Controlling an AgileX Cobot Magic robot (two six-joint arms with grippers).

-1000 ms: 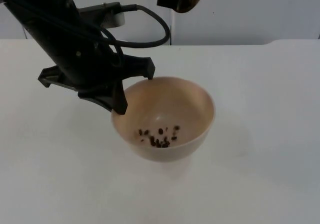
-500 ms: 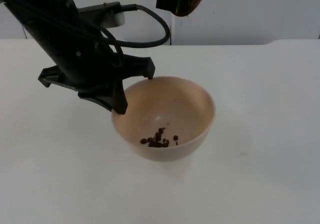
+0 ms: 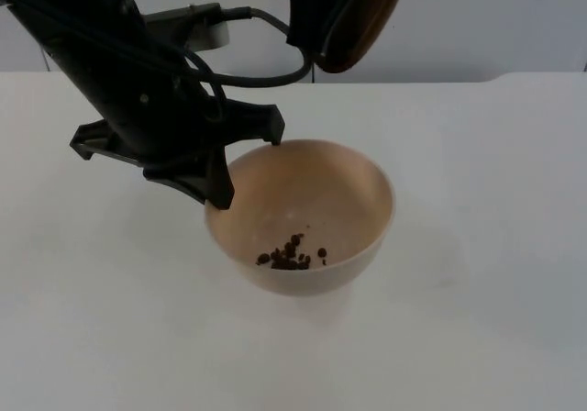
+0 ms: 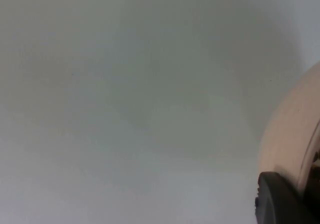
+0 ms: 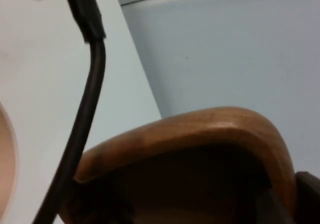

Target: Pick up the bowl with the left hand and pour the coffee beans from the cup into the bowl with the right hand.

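Note:
A pale beige bowl (image 3: pixel 353 186) hangs a little above the white table (image 3: pixel 486 283), with my left gripper (image 3: pixel 248 169) shut on its left rim, one finger inside and one outside. A small heap of dark coffee beans (image 3: pixel 292 258) lies at the bowl's bottom. In the left wrist view the bowl's outer wall (image 4: pixel 287 134) stands beside a black fingertip (image 4: pixel 280 201). High above the bowl's far rim, my right gripper (image 3: pixel 310 9) is shut on a brown wooden cup (image 3: pixel 365 16) that is tipped over on its side. The cup's curved wall (image 5: pixel 200 134) looms large in the right wrist view.
The grey partition wall (image 3: pixel 486 16) closes off the table's far edge. The left arm (image 3: pixel 110 72) reaches in from the upper left and covers the table to the bowl's back left.
The cup has come lower and a little right, showing more of its rim. The beans, scattered and bouncing a second ago, now lie gathered at the bowl's bottom. Left arm and bowl unmoved.

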